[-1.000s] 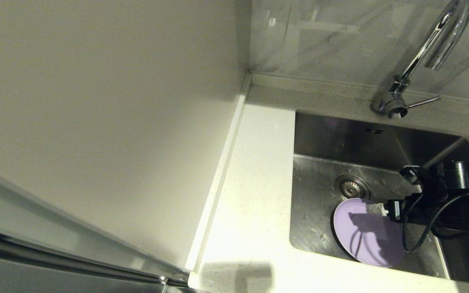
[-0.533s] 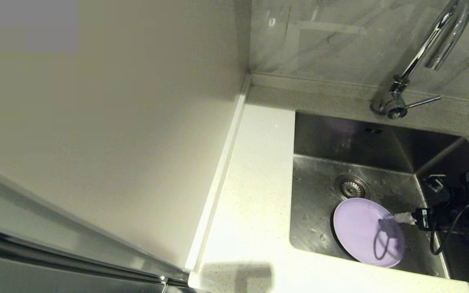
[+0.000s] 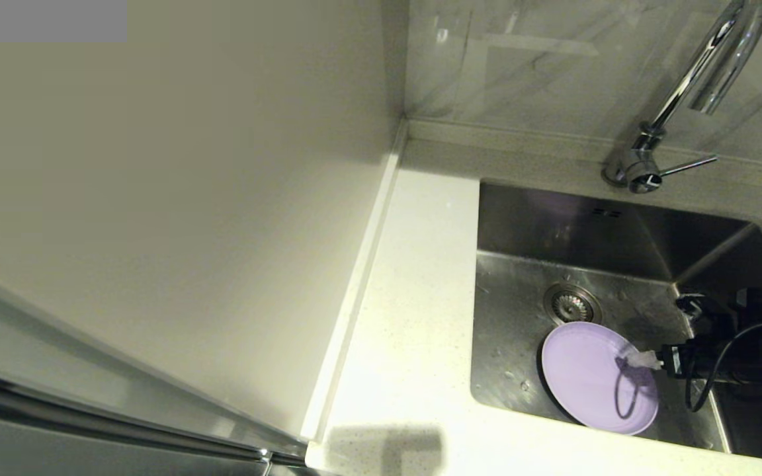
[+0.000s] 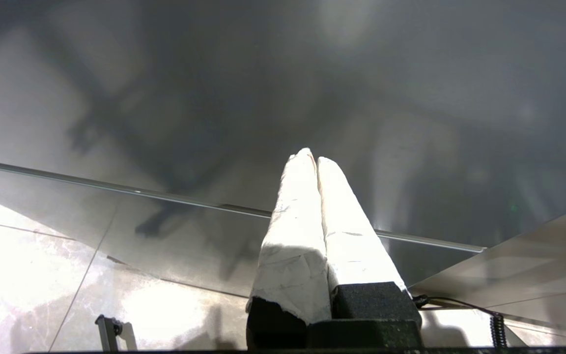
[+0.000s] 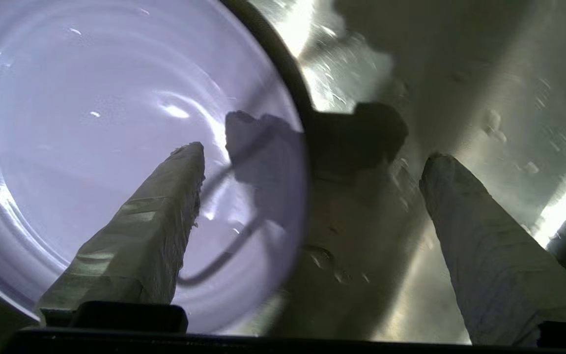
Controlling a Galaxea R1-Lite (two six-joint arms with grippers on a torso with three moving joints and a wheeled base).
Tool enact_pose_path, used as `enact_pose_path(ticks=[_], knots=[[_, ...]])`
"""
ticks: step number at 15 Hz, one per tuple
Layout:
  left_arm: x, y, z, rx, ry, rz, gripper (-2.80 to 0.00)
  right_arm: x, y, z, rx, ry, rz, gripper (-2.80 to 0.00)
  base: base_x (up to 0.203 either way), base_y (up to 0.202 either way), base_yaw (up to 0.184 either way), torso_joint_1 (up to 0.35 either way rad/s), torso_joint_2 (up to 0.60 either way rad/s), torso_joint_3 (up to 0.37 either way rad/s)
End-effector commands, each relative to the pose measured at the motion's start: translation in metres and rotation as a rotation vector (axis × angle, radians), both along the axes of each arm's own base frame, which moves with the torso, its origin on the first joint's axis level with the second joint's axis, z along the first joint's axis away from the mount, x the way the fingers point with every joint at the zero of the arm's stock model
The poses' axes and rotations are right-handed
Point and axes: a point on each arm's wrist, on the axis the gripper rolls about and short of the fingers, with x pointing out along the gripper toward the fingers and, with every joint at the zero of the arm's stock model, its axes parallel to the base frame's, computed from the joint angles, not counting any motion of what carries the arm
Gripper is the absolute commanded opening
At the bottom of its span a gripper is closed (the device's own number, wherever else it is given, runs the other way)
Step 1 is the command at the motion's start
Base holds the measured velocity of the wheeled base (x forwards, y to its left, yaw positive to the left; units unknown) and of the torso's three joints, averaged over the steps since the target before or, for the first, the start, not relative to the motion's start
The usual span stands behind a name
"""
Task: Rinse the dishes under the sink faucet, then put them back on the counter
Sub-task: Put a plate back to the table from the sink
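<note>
A lilac plate (image 3: 589, 377) lies in the steel sink (image 3: 526, 218), close to its front wall and just in front of the drain strainer (image 3: 571, 304). My right gripper (image 3: 665, 334) is low in the sink at the plate's right edge and stands open. In the right wrist view one padded finger (image 5: 165, 206) hangs over the plate (image 5: 91, 123) and the other (image 5: 465, 216) over the wet sink floor, with the plate's rim between them, untouched. The chrome faucet (image 3: 705, 66) rises behind the sink. My left gripper (image 4: 312, 156) is shut and empty, parked out of the head view.
White speckled counter (image 3: 414, 297) runs left of the sink, ending at a raised edge strip (image 3: 354, 291) against a plain wall. The faucet's thin lever (image 3: 688, 165) points right. Grey marbled tile backs the sink. Water drops dot the sink floor.
My right gripper drew back to the right from over the plate's middle to its right edge, then sank a little lower. The plate has not moved.
</note>
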Motion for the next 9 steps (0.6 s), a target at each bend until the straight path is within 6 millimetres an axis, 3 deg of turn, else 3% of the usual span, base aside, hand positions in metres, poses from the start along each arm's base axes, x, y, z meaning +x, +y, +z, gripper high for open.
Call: enact_pose_path(ticks=[1,9], knots=[[0.0,0.0,-0.001,0.0,0.003,0.001,-2.8,0.004,0.003,-0.002,0.007,-0.009,0.021,0.0,0.0,0.0,0.0,0.0,0.0,0.0],[0.0,0.0,-0.001,0.0,0.003,0.001,-2.8,0.012,0.001,-0.019,0.033,0.0,0.095,0.0,0.0,0.0,0.0,0.0,0.0,0.0]])
